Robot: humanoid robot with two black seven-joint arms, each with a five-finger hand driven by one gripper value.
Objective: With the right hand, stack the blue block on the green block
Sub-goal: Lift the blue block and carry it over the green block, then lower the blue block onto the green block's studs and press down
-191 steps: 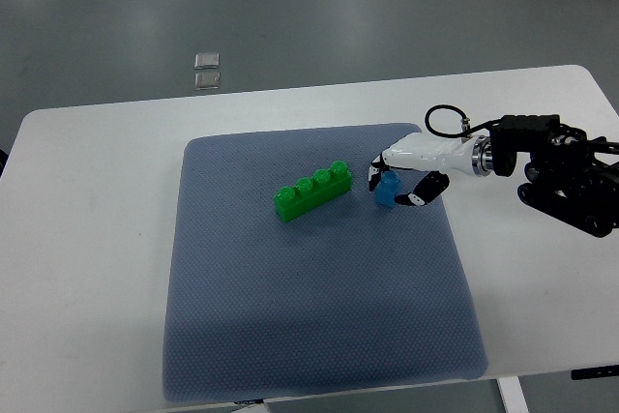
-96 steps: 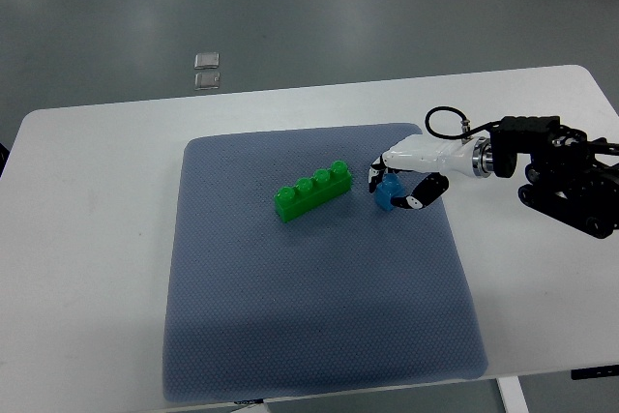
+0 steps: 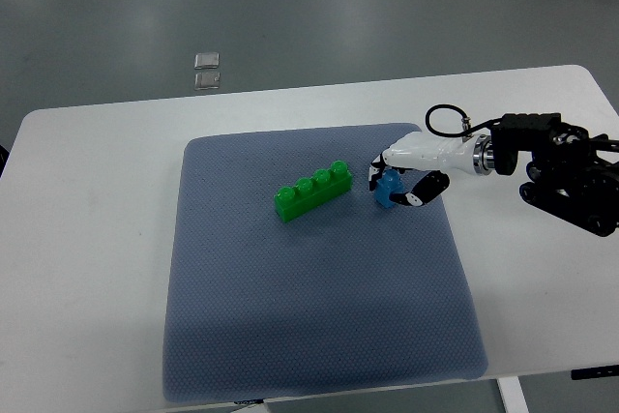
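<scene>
The right hand (image 3: 398,184) has its fingers curled around the small blue block (image 3: 389,190), which sits low over the grey mat (image 3: 309,316) just beside the green block (image 3: 312,191), probably for carrying it onto its studs.

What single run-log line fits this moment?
phase: grasp | right hand shut on blue block | green block apart, on mat | stack: pending

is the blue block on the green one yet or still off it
Off. The small blue plastic block sits in the right robot hand, beside the long green studded block.
</scene>
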